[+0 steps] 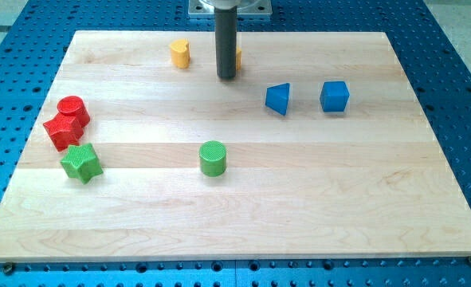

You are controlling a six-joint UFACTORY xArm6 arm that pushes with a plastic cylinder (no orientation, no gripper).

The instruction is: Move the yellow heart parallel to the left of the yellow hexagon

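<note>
Blue pegboard frames our pale wooden table (pixel 299 207), where my tip (pixel 226 76), a bare rod with no hand to clench, rests between the yellow heart (pixel 180 53) on its left and the yellow hexagon (pixel 237 56), mostly hidden behind the rod

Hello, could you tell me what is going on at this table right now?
A robot arm with a straight dark rod is pushing coloured blocks around a wooden board. My tip sits near the view's top, just right of the yellow heart and apart from it. Another yellow block, likely the hexagon, is mostly hidden behind the rod. The red, green and blue blocks lie apart from the tip.
</note>
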